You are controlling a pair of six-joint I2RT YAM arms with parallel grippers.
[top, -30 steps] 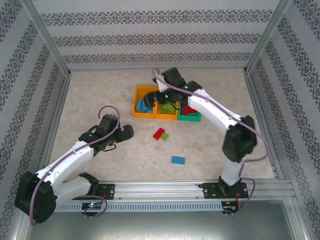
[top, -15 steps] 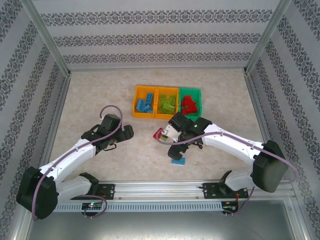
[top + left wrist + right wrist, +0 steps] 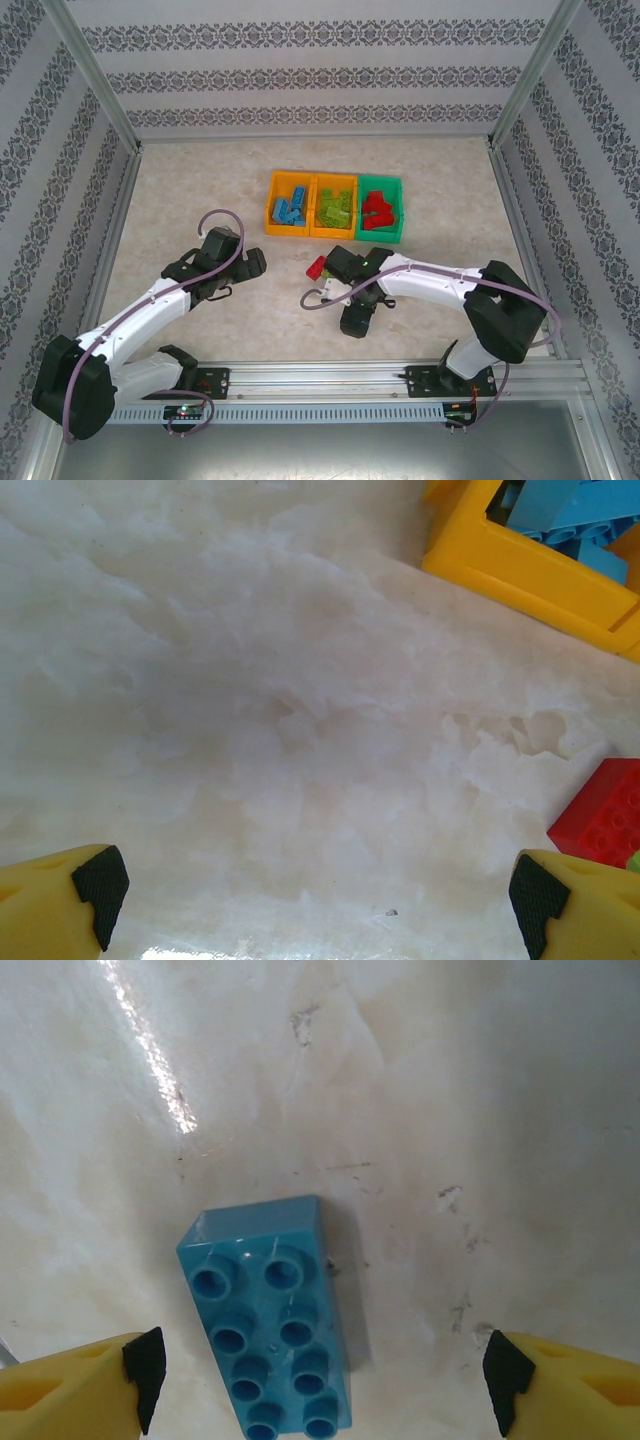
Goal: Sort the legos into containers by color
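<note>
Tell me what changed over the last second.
The right tool swung from above the orange and green plastic bins back toward its base, now open astride the sky-blue studded plastic brick, nothing gripped. The left tool, bins and red studded brick stayed put.

You have a pale marbled tabletop (image 3: 200, 190) across the middle of the overhead view. Grey-patterned wall panels (image 3: 320, 70) close it in at 9, 12 and 3 o'clock, joined by slanting aluminium posts (image 3: 93, 75). A metal rail (image 3: 330, 375) runs along 6 o'clock. The right wrist view gives you a glare streak (image 3: 148, 1050) at 11 o'clock and dark scuffs (image 3: 455, 1198) at 3 o'clock.
</note>
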